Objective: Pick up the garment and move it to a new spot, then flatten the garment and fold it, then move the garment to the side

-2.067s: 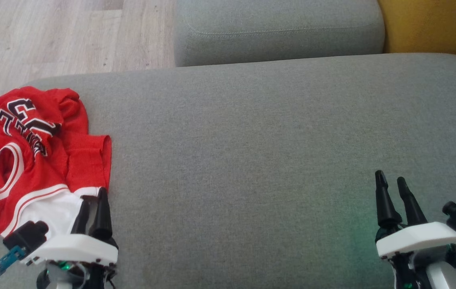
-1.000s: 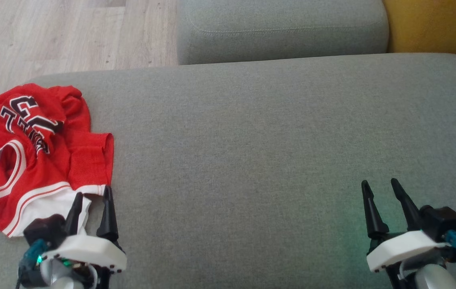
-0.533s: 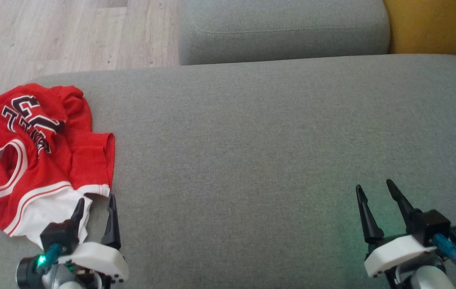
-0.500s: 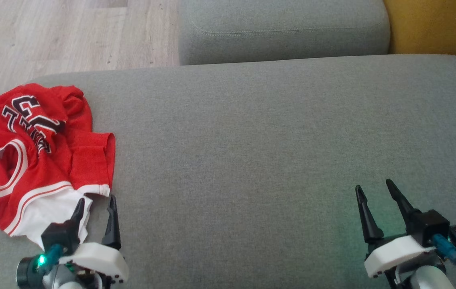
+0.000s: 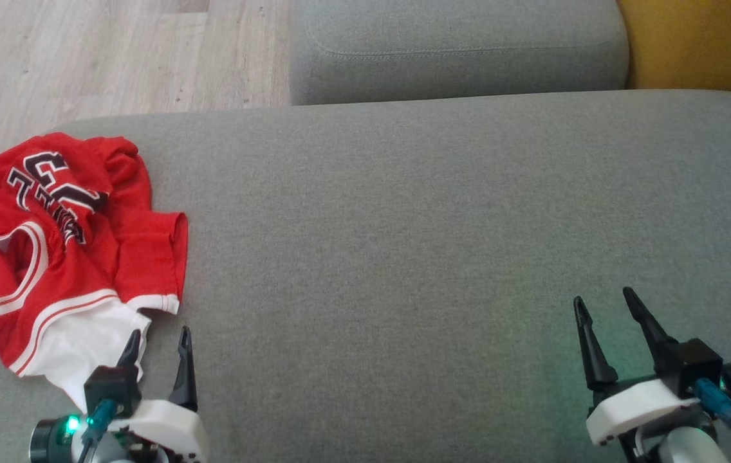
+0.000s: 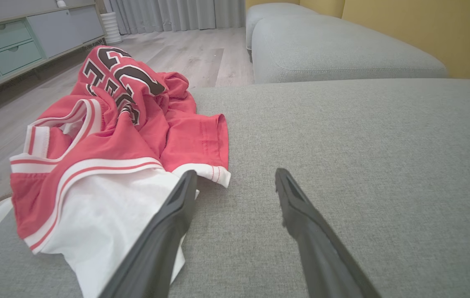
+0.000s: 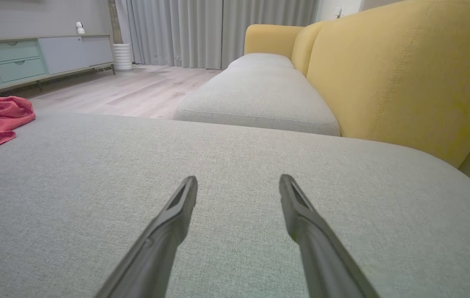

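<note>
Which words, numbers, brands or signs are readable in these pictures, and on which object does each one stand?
Red jersey: black lettering outlined in white, crumpled and partly folded under. Single strokes show, but no whole word or number can be read.
Grey seat cushion: no text.
Left gripper and right gripper: no readable label.

The jersey (image 5: 63,251) is red mesh with white-and-red striped trim, a white lining and dark block lettering. It lies crumpled in a heap at the left of the head view, on the grey cushion's (image 5: 404,257) left end.
</note>
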Tool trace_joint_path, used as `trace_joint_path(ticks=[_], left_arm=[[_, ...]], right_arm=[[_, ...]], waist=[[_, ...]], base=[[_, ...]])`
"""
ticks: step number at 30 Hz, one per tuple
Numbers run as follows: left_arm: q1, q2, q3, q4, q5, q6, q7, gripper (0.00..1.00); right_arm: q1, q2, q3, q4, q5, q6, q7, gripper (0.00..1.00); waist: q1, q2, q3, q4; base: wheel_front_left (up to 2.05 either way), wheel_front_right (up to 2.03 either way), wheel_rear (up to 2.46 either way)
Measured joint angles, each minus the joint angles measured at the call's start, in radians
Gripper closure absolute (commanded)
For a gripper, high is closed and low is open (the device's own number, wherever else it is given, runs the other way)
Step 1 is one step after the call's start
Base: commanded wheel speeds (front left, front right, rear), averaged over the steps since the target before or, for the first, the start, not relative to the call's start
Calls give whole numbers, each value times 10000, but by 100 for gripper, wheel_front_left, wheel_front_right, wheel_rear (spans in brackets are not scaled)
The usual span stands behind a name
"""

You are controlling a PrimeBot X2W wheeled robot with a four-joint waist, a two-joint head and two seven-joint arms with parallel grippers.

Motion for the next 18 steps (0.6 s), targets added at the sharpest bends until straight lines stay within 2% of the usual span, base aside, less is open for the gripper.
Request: trace_joint_path(ticks=[18], left_arm=[[-6, 0, -90, -10, -176, 44, 0, 0]], right_arm=[[-201, 10, 75, 219, 393, 0, 0, 0]], waist=[[0, 0, 51, 60]], base=[[0, 0, 0]])
